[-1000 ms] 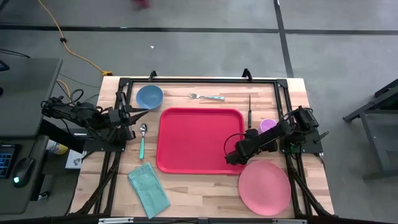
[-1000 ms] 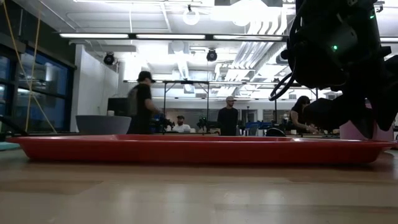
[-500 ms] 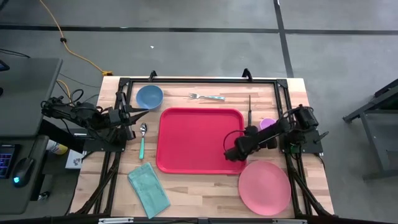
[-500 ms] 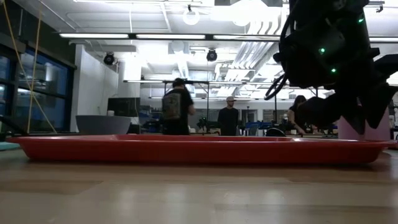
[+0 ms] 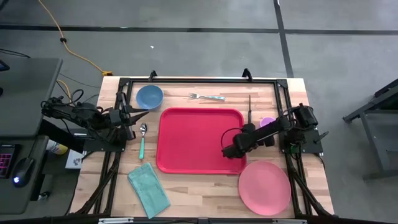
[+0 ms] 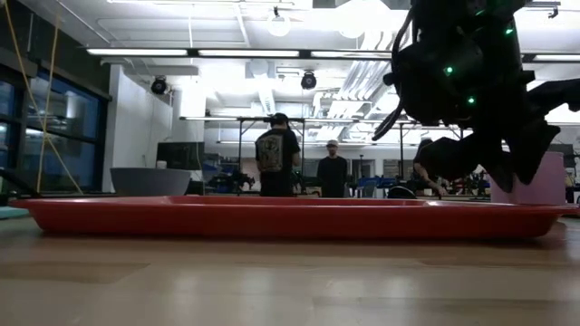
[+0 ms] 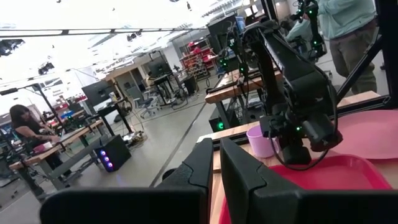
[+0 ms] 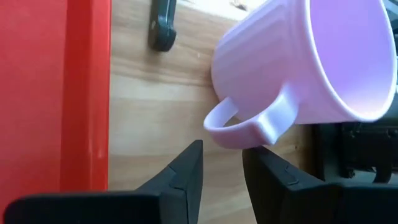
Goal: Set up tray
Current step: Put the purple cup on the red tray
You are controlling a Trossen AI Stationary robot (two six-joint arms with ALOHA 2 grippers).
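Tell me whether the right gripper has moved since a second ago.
Yes. In the high view the right gripper has shifted away from the pink plate, toward the table's far side, along the tray edge.

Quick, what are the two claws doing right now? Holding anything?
Left gripper: slightly open, empty, parked at the table's left side.
Right gripper: open, holding nothing, fingers either side of the purple mug's handle, beside the red tray.
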